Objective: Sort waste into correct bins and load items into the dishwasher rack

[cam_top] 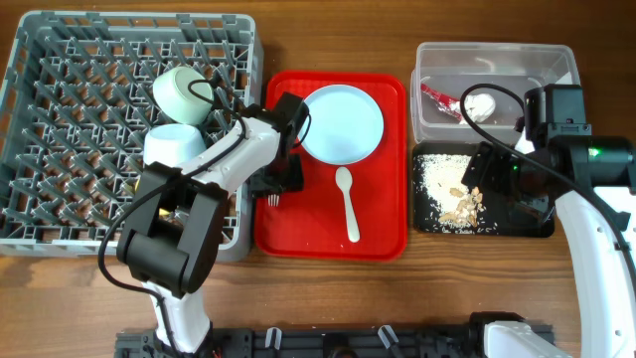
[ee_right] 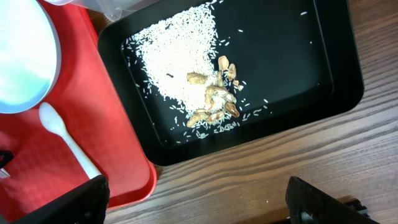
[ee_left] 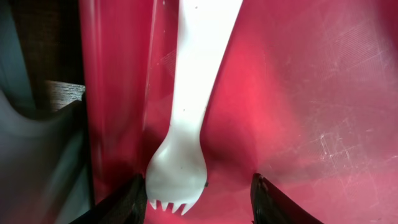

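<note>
A white plastic fork (ee_left: 186,124) lies on the red serving tray, at its left edge (cam_top: 270,200). My left gripper (ee_left: 196,202) is open, with one finger on each side of the fork's head; overhead it (cam_top: 279,182) is low over the tray. The light blue plate (cam_top: 341,123) and white spoon (cam_top: 347,202) also lie on the tray. Two pale green bowls (cam_top: 182,91) (cam_top: 176,147) sit in the grey rack (cam_top: 70,119). The red wrapper (cam_top: 437,97) and tissue ball (cam_top: 482,102) are in the clear tub (cam_top: 497,55). Rice crumbs (ee_right: 180,56) lie in the black tray (ee_right: 298,68). My right gripper (ee_right: 199,205) is open and empty above that tray. The yellow cup is out of view.
The red serving tray (cam_top: 383,234) lies between the rack and the black tray (cam_top: 527,224). Some peanut-like bits (ee_right: 214,99) lie among the rice. Bare wooden table (cam_top: 447,288) runs along the front.
</note>
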Robot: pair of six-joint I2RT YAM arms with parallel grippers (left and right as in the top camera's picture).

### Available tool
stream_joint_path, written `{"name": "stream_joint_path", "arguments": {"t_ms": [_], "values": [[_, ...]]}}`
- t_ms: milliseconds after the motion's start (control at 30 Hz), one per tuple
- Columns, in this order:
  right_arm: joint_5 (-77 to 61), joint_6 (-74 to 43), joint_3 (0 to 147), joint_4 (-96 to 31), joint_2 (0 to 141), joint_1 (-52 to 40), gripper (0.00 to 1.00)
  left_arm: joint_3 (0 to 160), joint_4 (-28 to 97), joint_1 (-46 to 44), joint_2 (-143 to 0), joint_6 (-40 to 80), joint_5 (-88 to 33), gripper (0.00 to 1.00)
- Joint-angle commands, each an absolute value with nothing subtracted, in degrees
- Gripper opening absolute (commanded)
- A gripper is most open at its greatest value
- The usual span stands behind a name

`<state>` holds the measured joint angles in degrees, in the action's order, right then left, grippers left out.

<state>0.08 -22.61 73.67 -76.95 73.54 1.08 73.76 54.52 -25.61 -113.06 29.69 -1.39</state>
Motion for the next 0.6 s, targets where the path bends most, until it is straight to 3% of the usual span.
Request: {"name": "stream_joint_path", "arguments": {"t_ms": [0, 167, 267, 567], "values": [[0.0, -22.0, 74.8, -77.0, 72.9, 1.2, 0.91, 72.1, 53.5, -25.7, -113.8, 28.8, -0.6, 0.53], [0.0, -22.0, 74.8, -77.0, 72.9, 1.2, 0.91, 69.4, 51.6, -25.7, -113.8, 28.8, -0.5, 0.52], [0.0, -22.0, 74.8, -77.1, 72.9, 1.2, 0.91, 69.3, 51.3, -25.7, -113.8, 28.8, -0.6, 0.44], [0.0, -22.0, 74.8, -77.1, 72.9, 1.2, 0.91, 69.3, 51.0, -25.7, -113.8, 28.8, -0.6, 0.32]]}}
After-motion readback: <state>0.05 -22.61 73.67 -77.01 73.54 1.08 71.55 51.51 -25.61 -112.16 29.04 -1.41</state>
